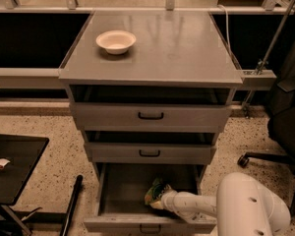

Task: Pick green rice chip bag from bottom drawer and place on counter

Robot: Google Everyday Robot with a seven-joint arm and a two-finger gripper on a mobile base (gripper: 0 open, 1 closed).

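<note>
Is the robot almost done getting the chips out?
Not yet. The bottom drawer is already open. The gripper is down inside it, at the green rice chip bag. Lifting the bag out and onto the counter is what's left.
</note>
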